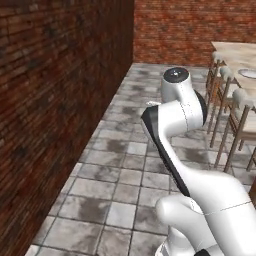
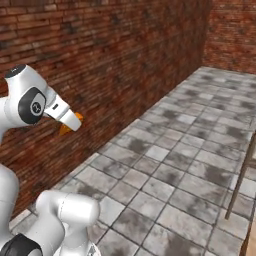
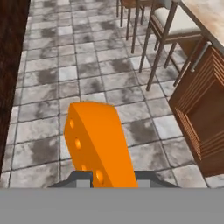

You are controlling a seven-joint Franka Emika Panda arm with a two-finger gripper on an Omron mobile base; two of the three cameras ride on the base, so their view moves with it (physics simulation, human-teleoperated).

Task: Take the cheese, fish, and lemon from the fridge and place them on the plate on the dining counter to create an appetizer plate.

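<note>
My gripper [image 3: 113, 177] is shut on the cheese [image 3: 97, 142], an orange wedge with small holes that juts forward from between the two fingertips. It hangs above the tiled floor. From the right base view the cheese [image 2: 65, 130] peeks out orange at the end of the white hand, close to the brick wall. The dining counter [image 1: 235, 52] with its beige stone top stands at the far right, and a pale round plate [image 1: 248, 73] lies on it at the picture's edge. The counter [image 3: 210, 17] also appears at the hand view's upper right. The fish, lemon and fridge are out of view.
A brick wall [image 1: 50, 100] runs along the left, another closes the far end. Padded stools [image 1: 245, 100] line the counter, with thin legs over the floor [image 3: 153, 65]. The counter's brown wooden side [image 3: 201, 113] is on the right. Grey tiled floor [image 1: 120, 165] lies between wall and stools.
</note>
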